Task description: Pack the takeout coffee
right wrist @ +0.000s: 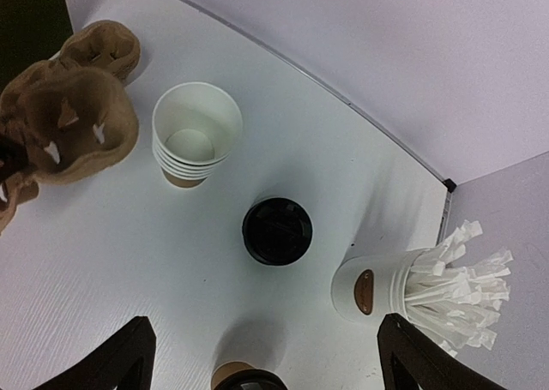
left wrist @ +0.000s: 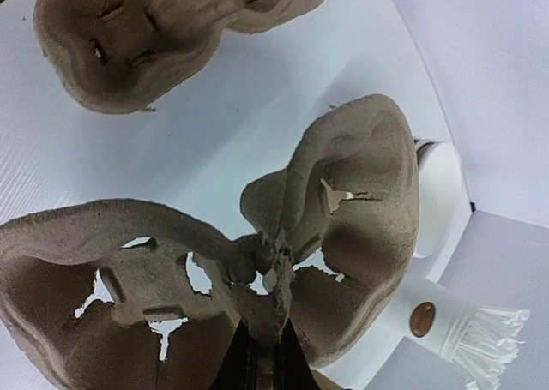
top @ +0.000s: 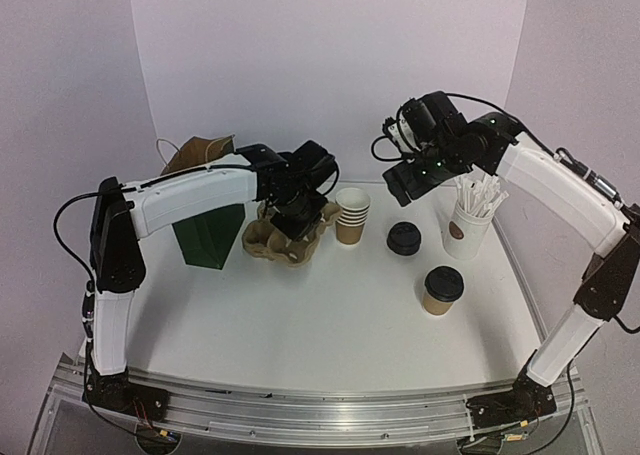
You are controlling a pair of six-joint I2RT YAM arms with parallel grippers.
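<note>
White counter is occupied at near right by the lidded takeout coffee, well apart from the carrier tray, whose ridge is pinched by the left pincer; the right pincer is held spread.

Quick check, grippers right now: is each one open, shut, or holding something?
Left gripper: shut on the pulp cup tray.
Right gripper: open, holding nothing.
</note>
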